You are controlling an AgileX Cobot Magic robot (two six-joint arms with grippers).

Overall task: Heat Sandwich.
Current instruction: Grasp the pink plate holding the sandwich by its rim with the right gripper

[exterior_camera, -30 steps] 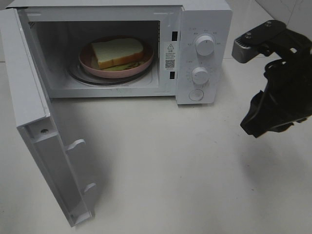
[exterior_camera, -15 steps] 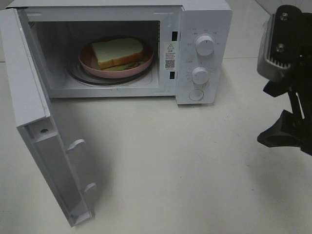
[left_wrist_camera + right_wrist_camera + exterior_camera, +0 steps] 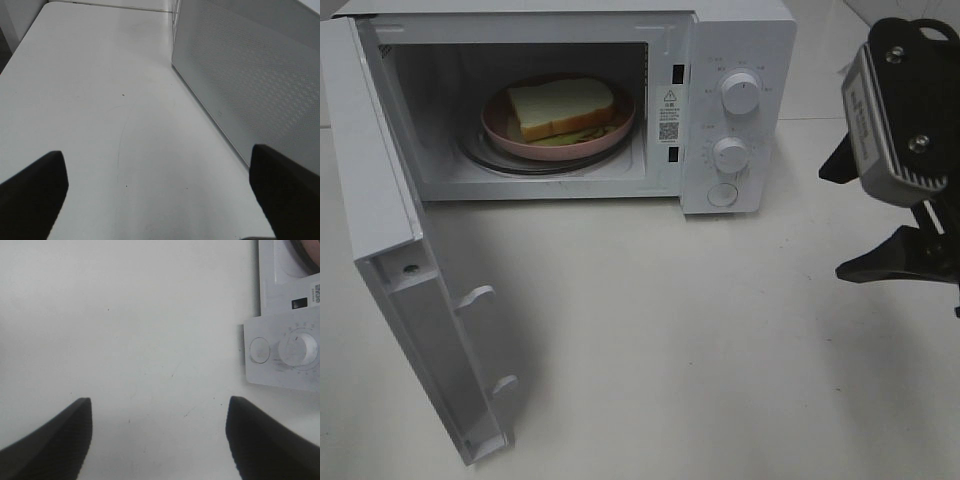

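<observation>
Right gripper [image 3: 160, 400]: matte black fingers [image 3: 55, 440], wedge-shaped, tapering to points. Wrist carries a grey ribbed camera box [image 3: 868, 125] with a black face and two silver screws [image 3: 918, 143]. Left gripper [image 3: 156, 151]: black fingers [image 3: 30, 190] too, blunter, squared corners, plain surface.

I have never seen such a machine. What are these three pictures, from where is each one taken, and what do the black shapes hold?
This is a robot with two arms, each ending in a two-fingered gripper. One picture looks down from a high camera: a white microwave oven stands on the white table, its door swung open. Inside, the sandwich of pale bread lies on a round pink plate. The other two pictures come from cameras on the wrists, so the dark shapes at their edges are gripper fingers. The left gripper and the right gripper are both open and hold nothing.
</observation>
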